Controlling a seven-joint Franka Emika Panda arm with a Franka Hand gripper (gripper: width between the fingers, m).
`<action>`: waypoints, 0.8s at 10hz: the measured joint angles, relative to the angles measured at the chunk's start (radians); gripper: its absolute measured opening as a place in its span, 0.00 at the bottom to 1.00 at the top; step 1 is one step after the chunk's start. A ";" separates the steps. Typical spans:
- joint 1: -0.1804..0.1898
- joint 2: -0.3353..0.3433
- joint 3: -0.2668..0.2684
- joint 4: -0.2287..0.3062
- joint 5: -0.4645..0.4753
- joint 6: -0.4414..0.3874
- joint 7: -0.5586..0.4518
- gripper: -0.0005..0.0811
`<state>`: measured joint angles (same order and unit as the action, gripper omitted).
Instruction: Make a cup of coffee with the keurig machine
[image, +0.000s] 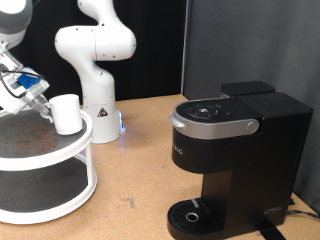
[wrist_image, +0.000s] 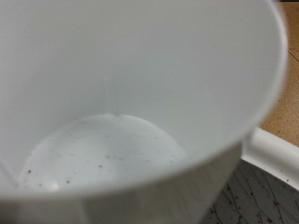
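Observation:
The white cup (image: 66, 114) stands at the right edge of the top tier of a round white shelf (image: 70, 150), at the exterior view's left. My gripper (image: 46, 107) comes in from the upper left and is at the handle on the cup's left side, below the rim. In the wrist view the cup's empty inside (wrist_image: 121, 84) fills almost the whole picture and my fingers do not show. The black keurig machine (image: 235, 150) stands at the exterior view's right with its grey-silver lid handle (image: 212, 124) down. Its round drip base (image: 190, 215) is bare.
A white robot arm base (image: 95, 60) stands behind the shelf, with a small blue light beside it. The shelf has a dark top surface (wrist_image: 262, 196) and a white rim (wrist_image: 276, 154). Bare wooden table (image: 135, 165) lies between shelf and machine.

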<state>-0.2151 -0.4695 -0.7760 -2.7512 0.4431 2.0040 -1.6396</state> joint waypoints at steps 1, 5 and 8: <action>0.000 -0.008 0.001 0.010 0.000 -0.026 0.019 0.10; -0.001 -0.072 0.051 0.057 0.020 -0.090 0.175 0.10; -0.003 -0.086 0.091 0.068 -0.024 -0.113 0.217 0.10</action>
<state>-0.2180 -0.5553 -0.6848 -2.6834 0.4195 1.8907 -1.4230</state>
